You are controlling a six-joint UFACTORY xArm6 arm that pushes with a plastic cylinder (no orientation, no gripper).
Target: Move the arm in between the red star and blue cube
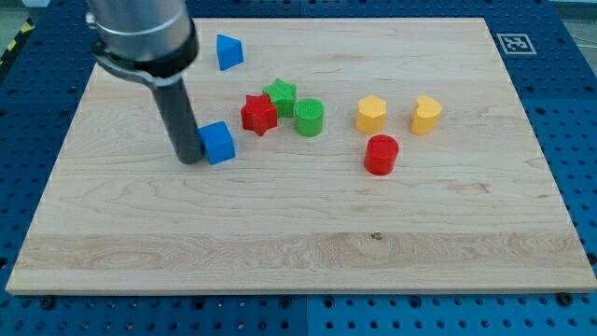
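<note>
- Camera view shows my tip [189, 159], the lower end of a straight dark rod with nothing to spread or pinch, resting on the pale wooden board [280, 243].
- My tip touches the left side of the blue plastic cube [219, 142], so it sits on the far side from the red plastic star [258, 114], not between them.
- Red star lies just right of the cube and slightly higher, touching the green star [280, 92] and close beside the green cylinder [309, 117].
- A blue wedge-like block [229, 50] sits near the view's top.
- Two yellow blocks [371, 114] [426, 114] and a red cylinder [381, 154] lie farther right.
</note>
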